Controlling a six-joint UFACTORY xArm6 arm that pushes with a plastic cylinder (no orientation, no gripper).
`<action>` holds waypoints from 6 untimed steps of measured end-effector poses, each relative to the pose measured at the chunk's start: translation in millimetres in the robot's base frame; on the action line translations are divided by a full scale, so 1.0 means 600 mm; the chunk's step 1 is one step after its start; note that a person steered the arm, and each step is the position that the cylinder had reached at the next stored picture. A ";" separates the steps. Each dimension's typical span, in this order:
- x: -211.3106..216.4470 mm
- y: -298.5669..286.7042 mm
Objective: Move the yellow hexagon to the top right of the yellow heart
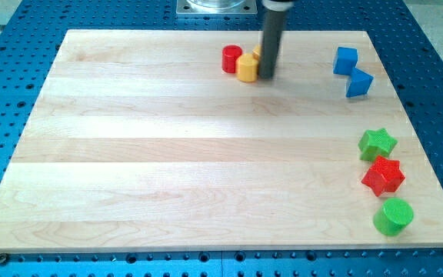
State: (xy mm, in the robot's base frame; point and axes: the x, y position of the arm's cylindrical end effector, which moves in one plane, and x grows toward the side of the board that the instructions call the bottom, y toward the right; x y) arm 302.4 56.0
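1. Standing upright near the far edge of the wooden board [206,154], the dark rod comes down from the view's top, and my tip [268,75] rests on the board just right of the yellow hexagon [246,68], touching it or very nearly so.
2. As a plain rod it has nothing to spread or press together, and it pinches nothing; it only stands against the block's right side.
3. That hexagon, the task's block, sits in the far middle of the board, slightly right of centre.
4. A red cylinder [231,58] stands just left of the hexagon and a little farther back, apparently touching it.
5. A sliver of another yellow block [257,53] shows behind the rod, far-right of the hexagon; its shape cannot be made out.
6. Two blue blocks sit at the far right, close together: a blue cube [345,60] and, just near-right of it, a blue angular block [358,83].
7. Down the right edge run a green star [378,143], a red star [383,176] just nearer, and a green cylinder [393,216] nearest of all.
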 end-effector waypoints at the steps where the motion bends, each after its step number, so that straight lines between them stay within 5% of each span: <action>1: 0.000 -0.004; 3: -0.002 0.152; 4: -0.067 0.145; 6: -0.064 -0.002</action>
